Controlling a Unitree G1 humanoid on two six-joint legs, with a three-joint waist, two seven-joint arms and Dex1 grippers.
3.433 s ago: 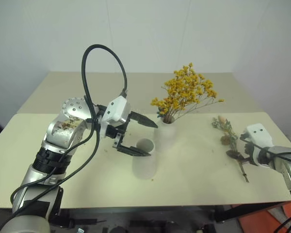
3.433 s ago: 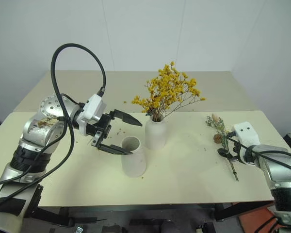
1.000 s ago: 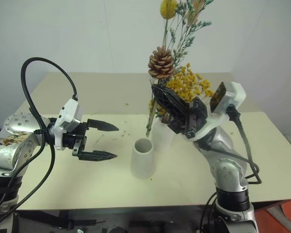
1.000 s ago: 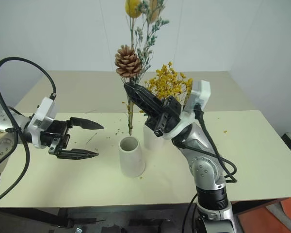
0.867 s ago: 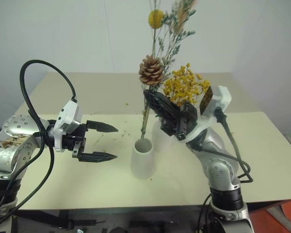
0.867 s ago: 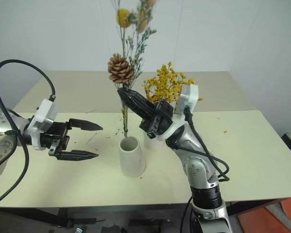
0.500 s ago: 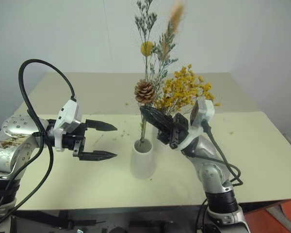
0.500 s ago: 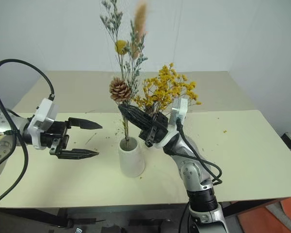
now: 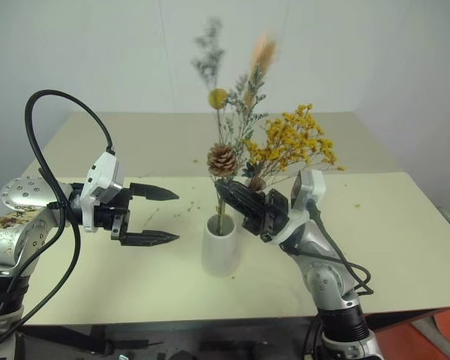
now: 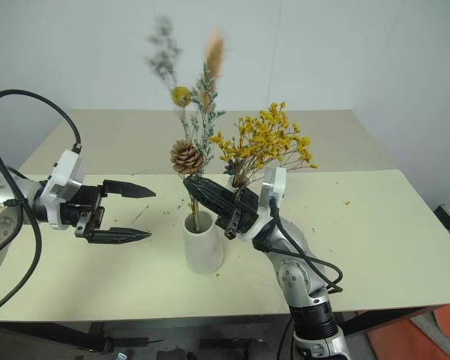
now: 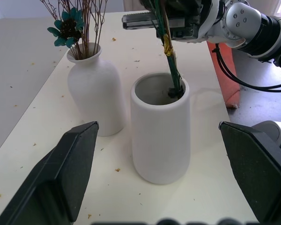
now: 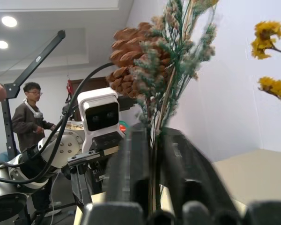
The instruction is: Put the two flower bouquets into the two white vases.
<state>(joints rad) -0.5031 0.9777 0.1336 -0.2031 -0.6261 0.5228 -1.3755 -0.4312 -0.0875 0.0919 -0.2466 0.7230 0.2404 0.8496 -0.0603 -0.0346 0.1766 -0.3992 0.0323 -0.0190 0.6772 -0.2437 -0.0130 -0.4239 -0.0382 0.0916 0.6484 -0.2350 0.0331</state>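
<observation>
The grey-green bouquet [image 9: 222, 159], with pinecone, yellow ball and tan plume, stands upright with its stems down inside the straight white vase [image 9: 220, 247]. My right gripper [image 9: 225, 191] sits just above that vase's mouth. Its fingers [image 12: 131, 154] are slightly parted, just beginning to open, with the thin stems between them. The yellow bouquet [image 9: 292, 142] stands in the rounded narrow-necked vase [image 11: 94, 93] just behind, largely hidden by my right arm in the head views. My left gripper [image 9: 177, 217] hovers wide open, holding nothing, a little to the left of the straight vase.
The cream table [image 9: 375, 247] has bare surface to the right and front, with small yellow crumbs scattered around the vases. A second table top [image 9: 135, 135] adjoins at the back. A person [image 12: 30, 117] stands far off in the right wrist view.
My right gripper rose and moved across with the grey-green bouquet, which went from lying on the table at the right into the straight vase. The fingers have parted slightly. My left gripper moved left, away from the straight vase.
</observation>
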